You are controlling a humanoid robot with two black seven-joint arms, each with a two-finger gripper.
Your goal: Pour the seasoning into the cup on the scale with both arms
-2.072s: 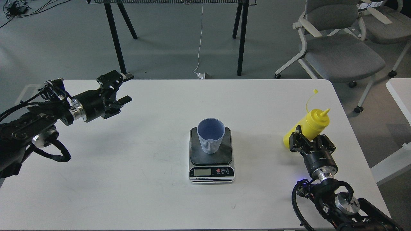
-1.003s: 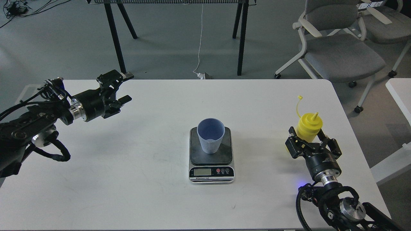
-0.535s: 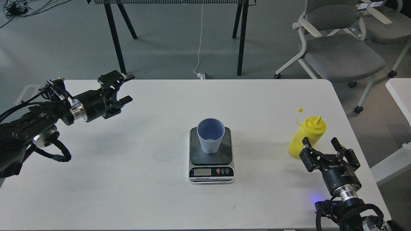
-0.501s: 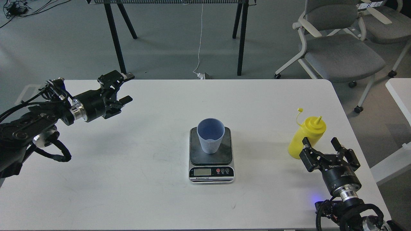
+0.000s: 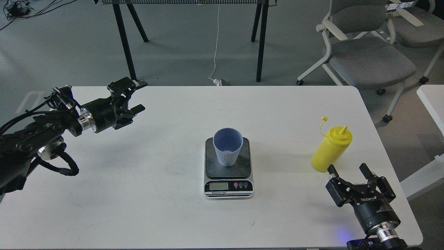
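Observation:
The yellow seasoning bottle (image 5: 331,149) stands upright on the right side of the white table, its cap hanging off to the left of the nozzle. The blue-grey ribbed cup (image 5: 227,146) stands on the dark plate of the scale (image 5: 242,163) at the table's middle. My right gripper (image 5: 348,169) is open and empty, just in front of the bottle and apart from it. My left gripper (image 5: 134,96) is open and empty above the far left of the table.
The white table (image 5: 156,194) ends close to the right of the bottle. Grey office chairs (image 5: 367,59) stand behind the table at the right. Black legs of another table (image 5: 125,45) stand behind at the left. Another white table edge (image 5: 430,100) shows at the far right.
My right gripper let go of the bottle, set it upright, and drew back toward the front edge. The left arm shifted slightly right.

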